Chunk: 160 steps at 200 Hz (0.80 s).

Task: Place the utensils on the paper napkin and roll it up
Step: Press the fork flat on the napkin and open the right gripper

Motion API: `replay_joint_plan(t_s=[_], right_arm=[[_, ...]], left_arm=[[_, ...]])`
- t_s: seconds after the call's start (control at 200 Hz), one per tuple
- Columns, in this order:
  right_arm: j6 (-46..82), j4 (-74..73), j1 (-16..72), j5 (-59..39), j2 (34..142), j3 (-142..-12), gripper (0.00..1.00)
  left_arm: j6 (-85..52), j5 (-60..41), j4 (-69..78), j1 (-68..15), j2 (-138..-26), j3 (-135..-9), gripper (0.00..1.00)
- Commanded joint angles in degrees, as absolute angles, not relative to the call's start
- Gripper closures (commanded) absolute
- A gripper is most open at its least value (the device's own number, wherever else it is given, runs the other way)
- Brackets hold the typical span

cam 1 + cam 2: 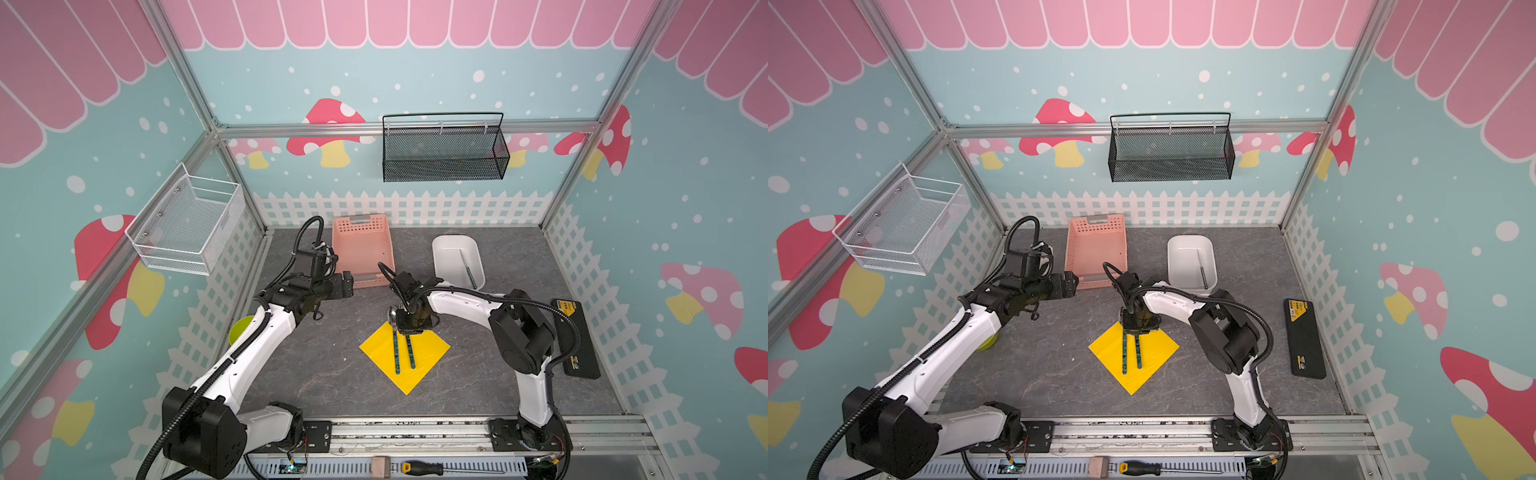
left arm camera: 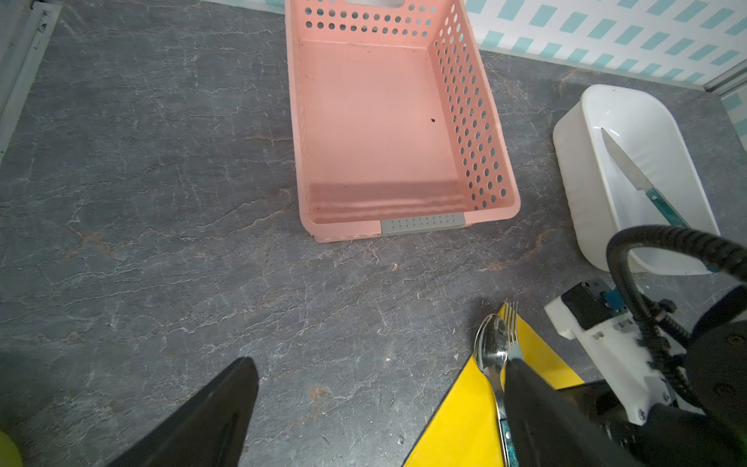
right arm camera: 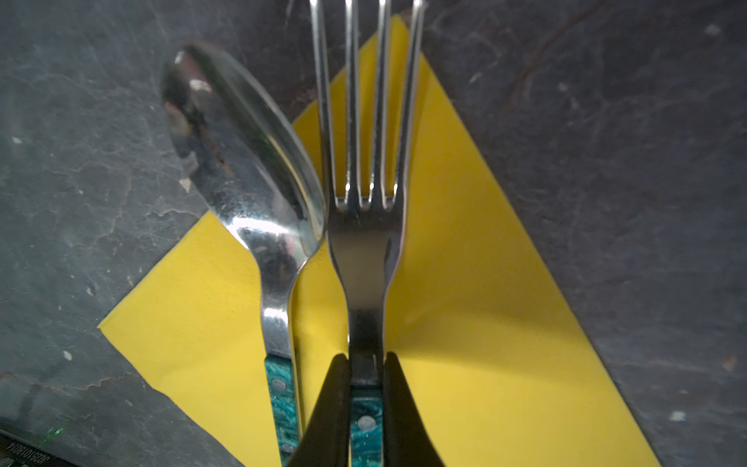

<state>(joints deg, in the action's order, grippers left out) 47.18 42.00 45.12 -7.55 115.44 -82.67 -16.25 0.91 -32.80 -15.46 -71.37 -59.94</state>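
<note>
The yellow paper napkin (image 1: 432, 349) (image 1: 1158, 349) lies as a diamond on the grey tabletop. On it lies the spoon (image 1: 396, 353) (image 3: 242, 153), its bowl past the far corner. Beside it runs the fork (image 1: 411, 355) (image 3: 366, 242), parallel and low over the paper. My right gripper (image 1: 409, 328) (image 3: 366, 360) is shut on the fork's neck, where the teal handle begins. The knife (image 1: 467, 266) (image 2: 626, 161) rests in the white tub. My left gripper (image 1: 347, 284) (image 2: 380, 364) hangs open and empty near the pink basket, left of the napkin (image 2: 465, 424).
The empty pink basket (image 1: 363, 253) stands at the back, with the white tub (image 1: 440, 257) to its right. A lime-green bowl (image 1: 241, 328) sits behind the left arm and a black case (image 1: 575, 336) lies at the right. A screwdriver (image 1: 419, 468) rests on the front rail.
</note>
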Motion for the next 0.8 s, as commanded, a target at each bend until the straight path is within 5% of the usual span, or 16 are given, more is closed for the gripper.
replay_joint_plan(t_s=[0.0,0.63,0.796], right_arm=[[47.28,42.64,45.70,-8.31,116.76,-84.02,0.93],[48.60,42.26,45.88,-8.79,117.39,-83.76,0.74],[48.87,42.28,45.87,-8.44,117.33,-83.76,0.78]], left_arm=[[-15.89,1.94,-33.85,-15.58,-71.67,-61.48,0.03],[-15.69,2.26,-33.84,-15.61,-71.71,-61.50,0.03],[-15.73,2.15,-33.86,-15.60,-71.63,-61.48,0.03]])
